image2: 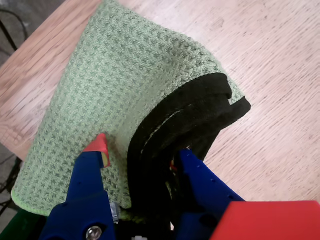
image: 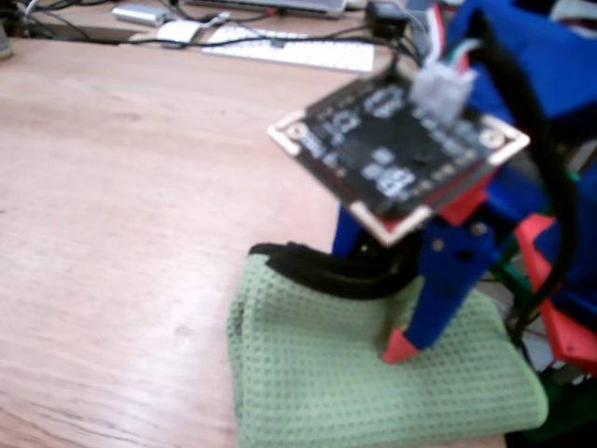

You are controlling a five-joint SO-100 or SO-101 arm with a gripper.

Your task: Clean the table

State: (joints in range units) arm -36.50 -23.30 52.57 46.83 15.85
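Observation:
A green waffle-weave cloth [image: 373, 392] with a black border lies folded on the light-brown wooden table [image: 140, 187], near its front right edge. My blue gripper [image: 378, 299] with red tips stands over it. In the wrist view the gripper [image2: 142, 152] has the raised black folded edge [image2: 190, 115] of the cloth [image2: 115, 65] between its jaws. One red-tipped finger [image2: 97, 147] presses on the green side and the other finger [image2: 200, 175] is against the black side. The table [image2: 280, 75] shows bare beyond the cloth.
A circuit board [image: 401, 149] on my wrist blocks part of the fixed view. A white keyboard [image: 289, 47], cables and small devices [image: 177, 33] lie along the far edge. The table's edge [image2: 20, 60] runs close to the cloth in the wrist view.

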